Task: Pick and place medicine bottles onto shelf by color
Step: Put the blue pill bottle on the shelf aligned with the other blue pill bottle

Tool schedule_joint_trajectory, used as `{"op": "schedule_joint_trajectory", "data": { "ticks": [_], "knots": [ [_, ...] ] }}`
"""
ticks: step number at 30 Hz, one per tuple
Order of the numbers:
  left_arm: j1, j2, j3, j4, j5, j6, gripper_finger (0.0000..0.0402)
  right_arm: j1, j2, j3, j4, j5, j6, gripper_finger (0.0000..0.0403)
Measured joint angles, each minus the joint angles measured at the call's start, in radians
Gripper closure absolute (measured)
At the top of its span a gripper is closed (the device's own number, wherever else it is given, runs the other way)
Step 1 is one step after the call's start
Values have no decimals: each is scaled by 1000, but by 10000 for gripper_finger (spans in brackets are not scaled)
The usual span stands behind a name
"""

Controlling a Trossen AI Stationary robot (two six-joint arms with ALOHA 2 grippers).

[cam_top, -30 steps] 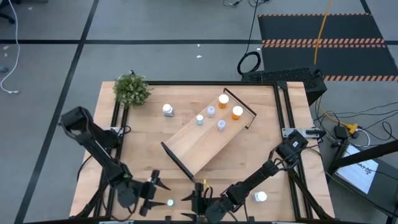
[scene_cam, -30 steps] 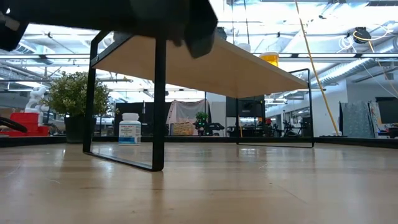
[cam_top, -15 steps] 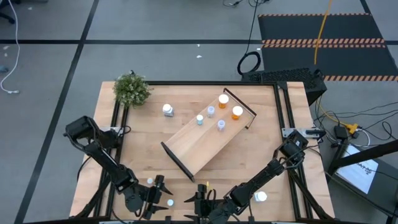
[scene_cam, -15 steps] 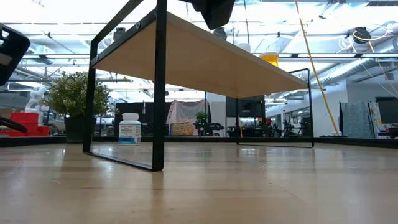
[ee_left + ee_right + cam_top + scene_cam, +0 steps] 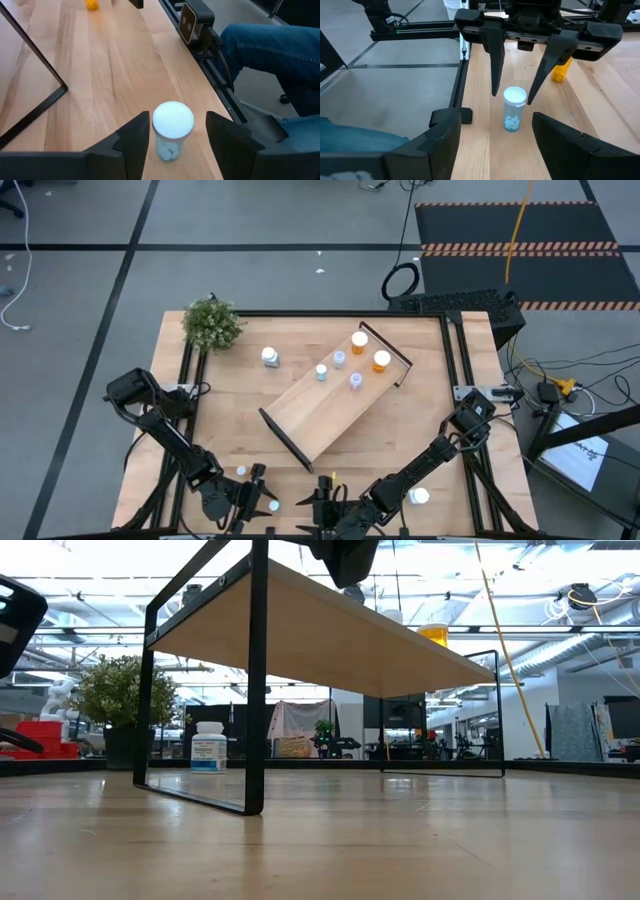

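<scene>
Pale blue bottle [image 5: 172,131] with a white cap stands upright on the surface [image 5: 400,420] near its front edge, between the spread fingers of the left tool [image 5: 256,492]. The right tool [image 5: 492,135] is released too, just beside. The shelf [image 5: 335,397] carries five bottles.

Nine bottles [image 5: 381,361] show, though tiny ones may escape the high view. One shelf [image 5: 330,408], one plant [image 5: 212,324].
</scene>
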Motion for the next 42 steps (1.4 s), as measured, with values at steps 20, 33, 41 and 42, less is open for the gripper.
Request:
{"op": "schedule_joint_trajectory", "data": {
  "ticks": [20,33,41,42],
  "knots": [
    [6,8,-1,35,-2,16,220,-1,1,0,1,0,-2,161],
    [30,56,-1,76,11,21,220,-1,1,0,1,0,-2,161],
    [30,66,0,103,12,42,220,-2,2,0,0,0,-2,161],
    [28,65,0,107,12,43,220,-2,2,0,0,0,-2,161]
  ]
}}
